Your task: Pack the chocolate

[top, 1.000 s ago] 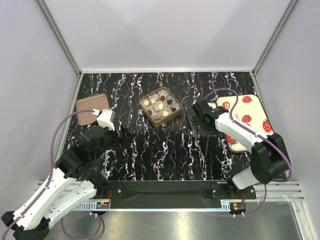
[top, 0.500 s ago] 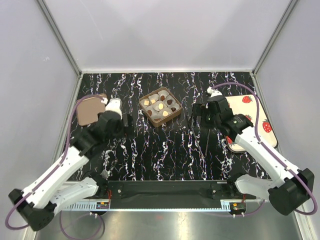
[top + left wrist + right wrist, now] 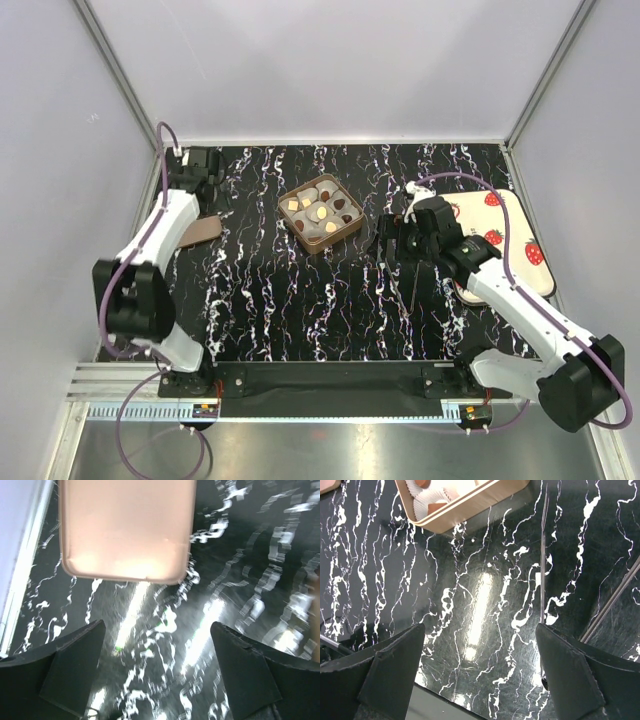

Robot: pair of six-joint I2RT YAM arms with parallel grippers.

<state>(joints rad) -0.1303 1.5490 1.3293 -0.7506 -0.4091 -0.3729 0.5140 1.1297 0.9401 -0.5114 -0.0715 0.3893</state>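
Bright overhead light; glare streaks on glossy tabletop (image 3: 479, 600); left wrist view blurred, lid (image 3: 125, 525) washed out.

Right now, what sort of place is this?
Probably a lab robot test cell: plain white panel walls, a left arm and right arm bolted at a black marbled table, a box of chocolate set out.

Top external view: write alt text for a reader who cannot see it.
An open box of chocolates sits mid-table on a black marbled top, between two robot arms. The left arm reaches over a brown lid at far left; the right gripper hovers open beside the box, near a strawberry-print lid.
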